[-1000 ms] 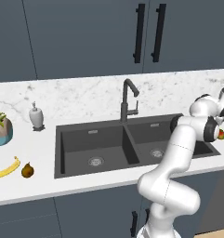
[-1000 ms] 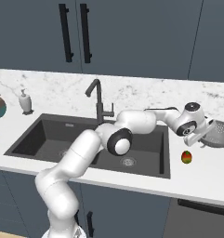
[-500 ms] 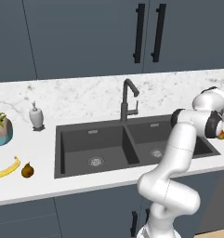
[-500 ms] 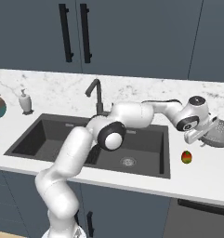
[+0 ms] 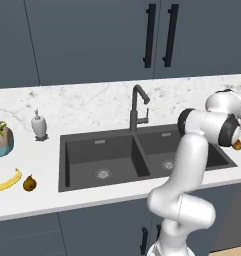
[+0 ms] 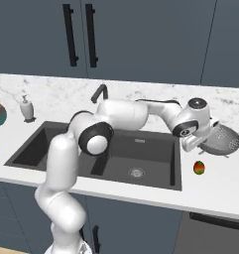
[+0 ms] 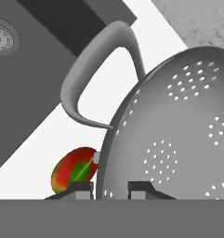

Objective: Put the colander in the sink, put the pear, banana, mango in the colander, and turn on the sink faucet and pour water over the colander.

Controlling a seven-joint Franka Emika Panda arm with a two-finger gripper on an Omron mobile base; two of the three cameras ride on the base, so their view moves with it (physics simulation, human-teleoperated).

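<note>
Claw: gripper (image 7: 111, 187) open around the colander (image 6: 221, 141) rim, right of the sink (image 6: 155, 171).
Counter: plain white; mango (image 6: 199, 167) just beside colander.
Room: dark cabinets (image 5: 92, 40) overhead.

colander (image 7: 178, 121): silvery-grey metal, rows of small punched holes
mango (image 7: 74, 170): red-orange with a green patch
sink (image 5: 117, 155): dark grey, steel drains
bench (image 6: 225, 183): plain white
banana (image 5: 6, 182): yellow
pear (image 5: 29, 183): brownish-golden
sink faucet (image 5: 137, 107): dark metal
</note>
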